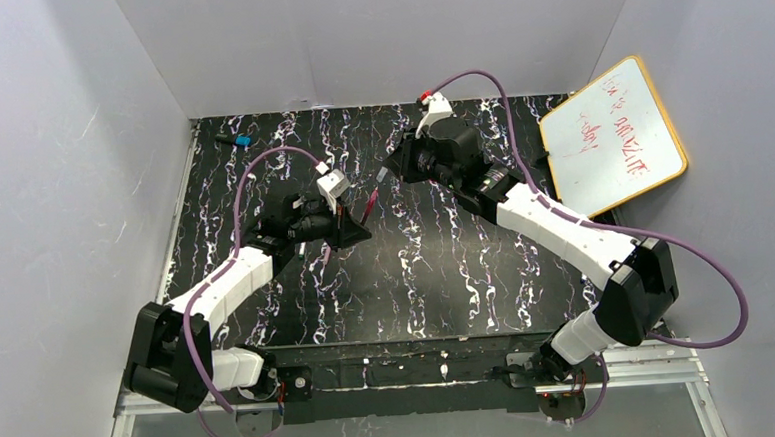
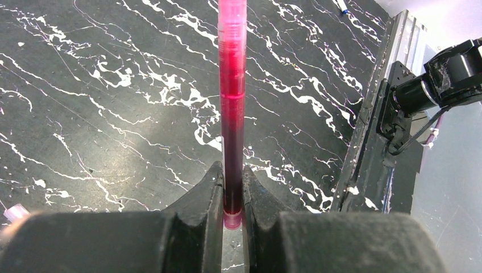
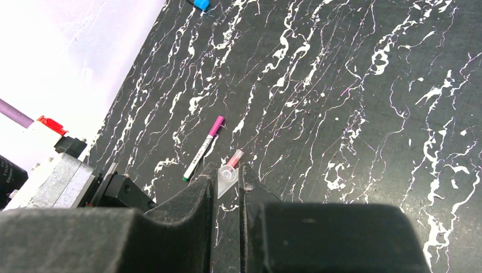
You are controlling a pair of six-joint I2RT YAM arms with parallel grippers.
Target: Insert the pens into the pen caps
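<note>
My left gripper (image 1: 354, 226) (image 2: 232, 173) is shut on the lower end of a red-pink pen (image 2: 233, 85), which sticks out straight ahead of the fingers above the table. In the top view this pen (image 1: 370, 205) points up-right toward my right gripper (image 1: 389, 173), with a short gap between them. My right gripper (image 3: 227, 177) is shut on a small clear pen cap, held at the fingertips. A whitish pen with a magenta cap and a green tip (image 3: 203, 148) lies on the table just left of the right fingertips.
A small blue-and-black item (image 1: 242, 141) (image 3: 200, 4) lies at the far left of the black marbled mat (image 1: 447, 275). A whiteboard with a yellow rim (image 1: 611, 135) leans at the far right. A small pinkish piece (image 2: 16, 212) lies on the mat left of my left fingers.
</note>
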